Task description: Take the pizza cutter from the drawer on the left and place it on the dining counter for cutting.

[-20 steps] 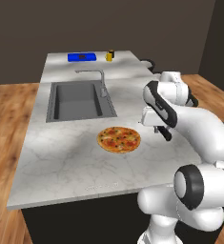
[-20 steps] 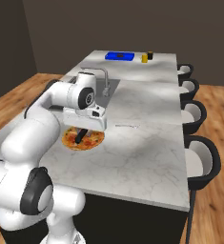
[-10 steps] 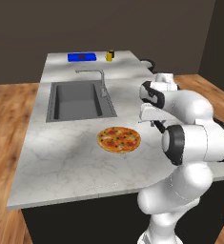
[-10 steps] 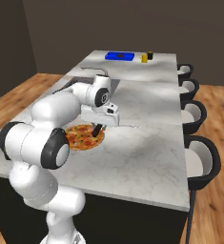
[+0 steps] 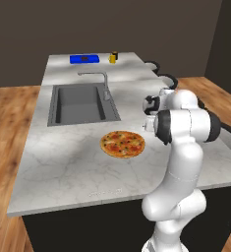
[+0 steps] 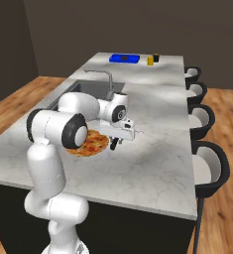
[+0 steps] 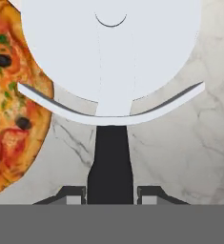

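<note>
Clearly the main risk at this point was a careless release. The pizza cutter (image 7: 111, 71) hung in the gripper (image 7: 111, 193) above the dining counter (image 5: 72, 162), close beside the pizza (image 5: 122, 144), and in the hand view the wheel blade overlapped the pizza's edge. If the jaws let go there, the cutter could land partly on the pizza instead of on bare marble, or tip and roll on its round blade. How high the cutter was above the tabletop could not be judged from these views, so a drop from too far up, with a bounce or a slide toward the edge, was another possible failure. A slim handle pinched only at its end might also swing in the grip as the arm came down.

As for the grip itself, the jaws were closed on the cutter's black handle (image 7: 109, 162). In the hand view the two dark finger tips stood on either side of the handle's lower end, touching it, and the handle ran straight up from between them to the pale wheel blade. In the right base view the gripper (image 6: 119, 141) sat low over the tabletop just to the right of the pizza (image 6: 88, 143), between it and the open stretch of marble. The sink (image 5: 81, 103) lay well apart, beyond the pizza.
</note>
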You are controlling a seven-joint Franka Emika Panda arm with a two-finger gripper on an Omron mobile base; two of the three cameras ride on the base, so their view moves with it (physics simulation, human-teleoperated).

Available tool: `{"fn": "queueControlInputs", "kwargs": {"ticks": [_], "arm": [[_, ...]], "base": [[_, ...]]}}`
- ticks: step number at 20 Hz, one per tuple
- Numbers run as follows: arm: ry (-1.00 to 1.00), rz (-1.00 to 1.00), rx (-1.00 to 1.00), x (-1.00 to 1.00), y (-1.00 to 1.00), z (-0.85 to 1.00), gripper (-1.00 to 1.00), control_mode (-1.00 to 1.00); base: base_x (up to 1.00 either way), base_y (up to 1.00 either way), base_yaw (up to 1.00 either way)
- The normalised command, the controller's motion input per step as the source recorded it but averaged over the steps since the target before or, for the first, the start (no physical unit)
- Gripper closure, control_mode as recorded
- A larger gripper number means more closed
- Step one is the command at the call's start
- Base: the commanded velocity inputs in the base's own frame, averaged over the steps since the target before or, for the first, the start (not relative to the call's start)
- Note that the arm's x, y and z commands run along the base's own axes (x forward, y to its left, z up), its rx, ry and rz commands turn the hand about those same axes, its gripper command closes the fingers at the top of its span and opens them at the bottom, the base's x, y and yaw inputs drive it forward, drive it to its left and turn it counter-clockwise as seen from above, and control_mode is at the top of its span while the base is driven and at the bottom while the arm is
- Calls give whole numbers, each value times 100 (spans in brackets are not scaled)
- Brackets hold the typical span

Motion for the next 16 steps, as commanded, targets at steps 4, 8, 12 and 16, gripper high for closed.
{"fn": "queueControlInputs", "kwargs": {"ticks": [4,8,12,16], "arm": [[0,0,0,36,0,-71,100,-100],[0,0,0,23,0,-58,100,-100],[0,0,0,23,0,-46,100,-100],[0,0,0,24,0,-41,100,-100]], "base": [[0,0,0],[0,0,0],[0,0,0],[0,0,0]]}}
